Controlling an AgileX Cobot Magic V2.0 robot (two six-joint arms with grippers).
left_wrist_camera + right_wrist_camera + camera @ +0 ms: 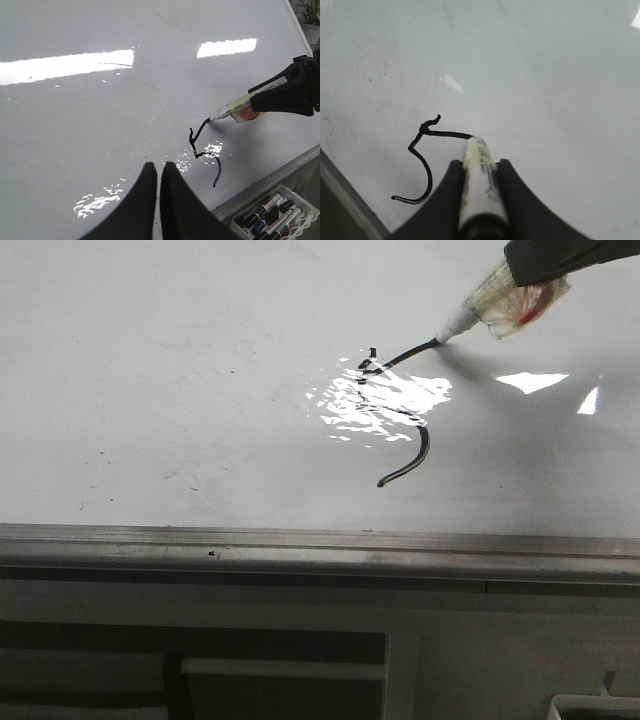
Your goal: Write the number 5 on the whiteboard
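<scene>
Nearest to us in the front view runs the grey aluminium edge strip (300, 545) of the whiteboard (150, 370), with darker panels (200, 660) below it. On the glossy white surface beyond we see the number 5 (405, 425), a thin black line partly washed out by a patch of glare (385, 400); its hooked tail curls toward the strip. From the right wrist view we see it more plainly (422, 160): a short top stroke, a kinked corner and a curved tail. Our right gripper (479, 172) has its fingers (512, 195) closed around a marker (480, 175), whose tip touches the end of the top stroke. From the front view the marker (505, 300) comes in tilted from the upper right, its body pale with a reddish label, held by the dark right gripper (560, 258). Our left gripper (158, 172) hangs over the whiteboard (100, 125) near the number 5 (202, 150), its two fingers (145, 200) pressed together with nothing between them. Beyond the board's edge in that view sits a white tray (310, 217) of what appear to be spare markers (265, 210), though they are partly cut off. A few tiny black specks (100, 490) dot the whiteboard.
</scene>
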